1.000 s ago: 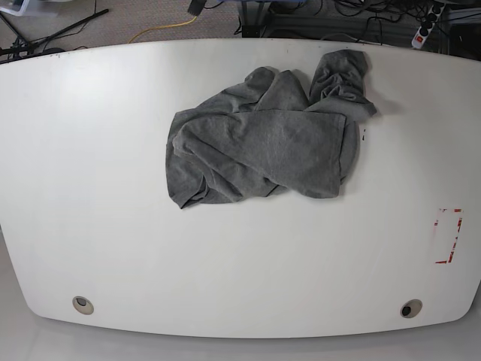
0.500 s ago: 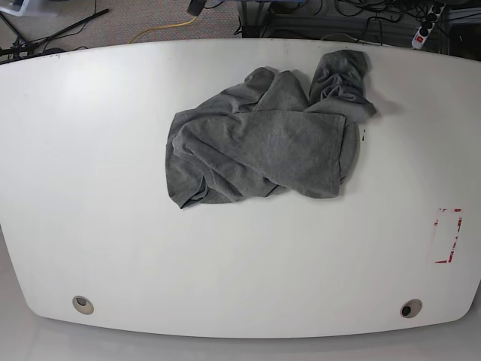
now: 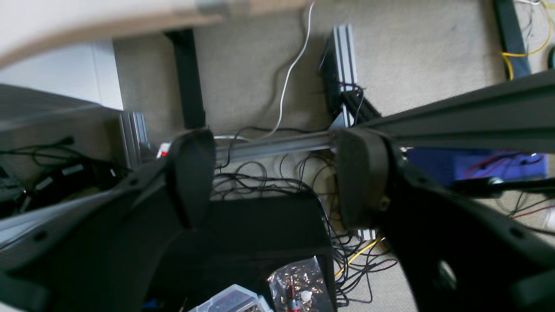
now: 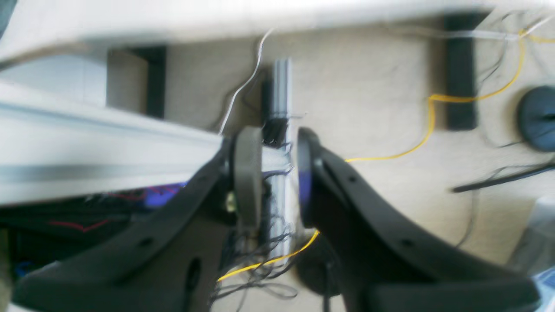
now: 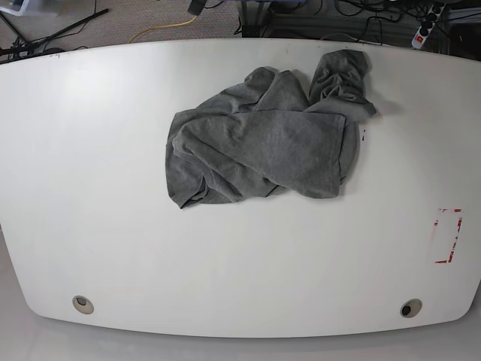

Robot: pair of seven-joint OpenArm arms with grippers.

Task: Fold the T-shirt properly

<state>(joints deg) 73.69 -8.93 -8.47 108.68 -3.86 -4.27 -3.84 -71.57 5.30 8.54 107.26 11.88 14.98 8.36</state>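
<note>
The heather-grey T-shirt (image 5: 263, 143) lies crumpled in a heap on the white table (image 5: 113, 188), right of centre toward the far edge, with one bunched part (image 5: 342, 79) sticking out at its far right. It shows in neither wrist view. Neither gripper shows in the base view. My left gripper (image 3: 275, 173) is part open and empty, looking at carpet and cables below the table. My right gripper (image 4: 277, 177) is empty, its jaws standing a narrow gap apart, also over the floor.
A red-marked rectangle (image 5: 449, 235) is on the table at the right. Two round grommet holes (image 5: 83, 304) (image 5: 410, 308) sit near the front edge. Cables, aluminium rails (image 3: 342, 69) and a yellow cable (image 4: 433, 130) lie on the floor beyond the table.
</note>
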